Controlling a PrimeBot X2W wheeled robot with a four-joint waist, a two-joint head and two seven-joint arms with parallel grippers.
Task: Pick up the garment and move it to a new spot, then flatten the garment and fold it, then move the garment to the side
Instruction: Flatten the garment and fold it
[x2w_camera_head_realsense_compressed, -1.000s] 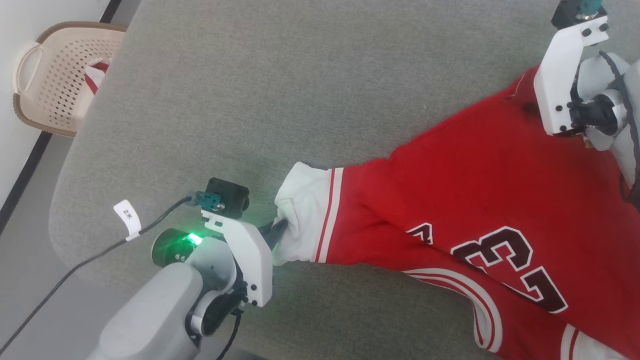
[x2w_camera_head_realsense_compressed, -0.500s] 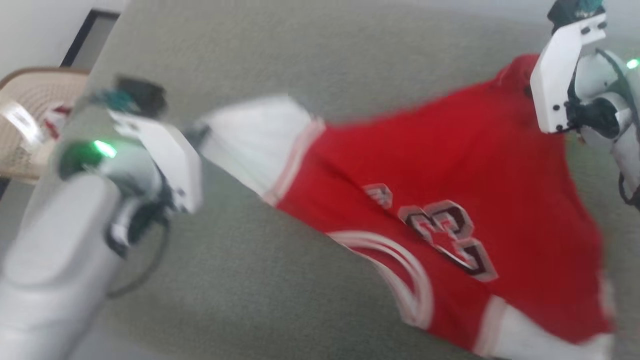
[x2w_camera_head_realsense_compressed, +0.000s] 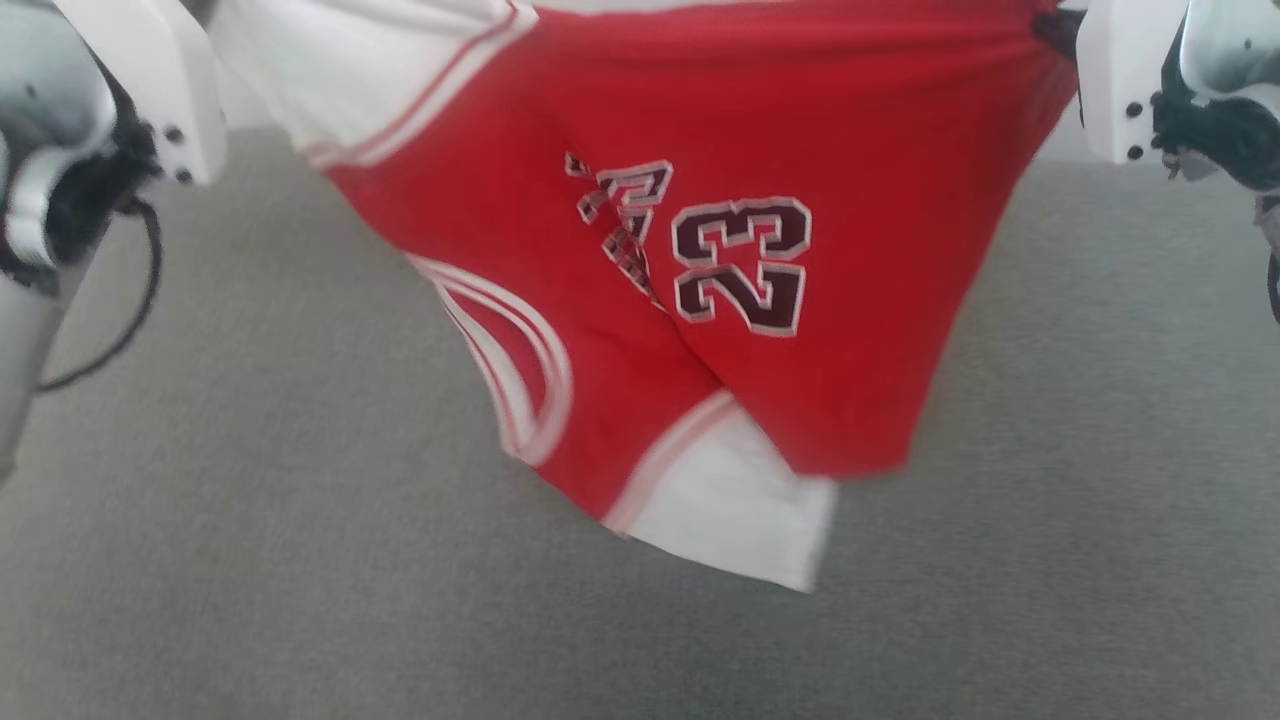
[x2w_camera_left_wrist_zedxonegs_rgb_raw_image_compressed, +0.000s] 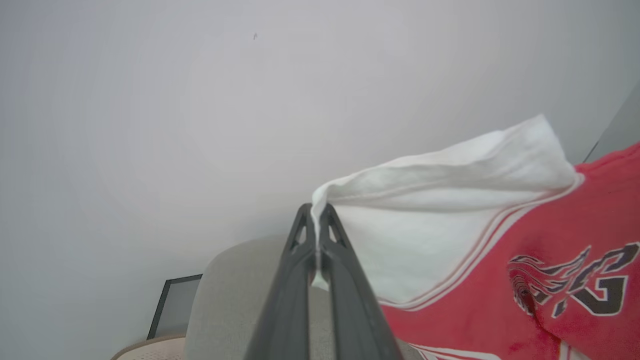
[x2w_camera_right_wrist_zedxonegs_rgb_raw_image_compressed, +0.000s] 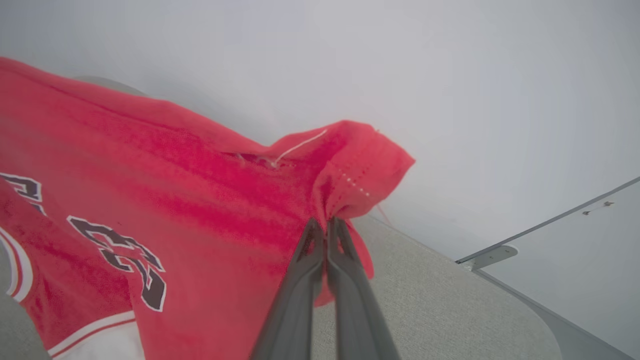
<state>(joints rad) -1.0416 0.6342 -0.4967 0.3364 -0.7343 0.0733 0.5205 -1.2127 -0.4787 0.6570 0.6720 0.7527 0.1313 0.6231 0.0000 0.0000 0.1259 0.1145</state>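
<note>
The garment (x2w_camera_head_realsense_compressed: 640, 260), a red jersey with white panels and black "23", hangs in the air above the grey table (x2w_camera_head_realsense_compressed: 250, 520), stretched between both arms. My left gripper (x2w_camera_left_wrist_zedxonegs_rgb_raw_image_compressed: 317, 212) is shut on a white corner of the garment (x2w_camera_left_wrist_zedxonegs_rgb_raw_image_compressed: 430, 235). My right gripper (x2w_camera_right_wrist_zedxonegs_rgb_raw_image_compressed: 326, 224) is shut on a red corner of the garment (x2w_camera_right_wrist_zedxonegs_rgb_raw_image_compressed: 210, 200). In the head view the left wrist sits at the upper left and the right wrist at the upper right, the left fingertips out of view. The garment's lower white panel dangles just over the table.
The grey fabric table spreads under the garment on all sides. A pale wall (x2w_camera_left_wrist_zedxonegs_rgb_raw_image_compressed: 200, 100) stands behind it. A beige basket rim (x2w_camera_left_wrist_zedxonegs_rgb_raw_image_compressed: 150, 350) shows low in the left wrist view, beside the table's edge.
Both arms have risen and lifted the garment off the table; it lay flat a second ago and now hangs between them. The head camera has also shifted.
</note>
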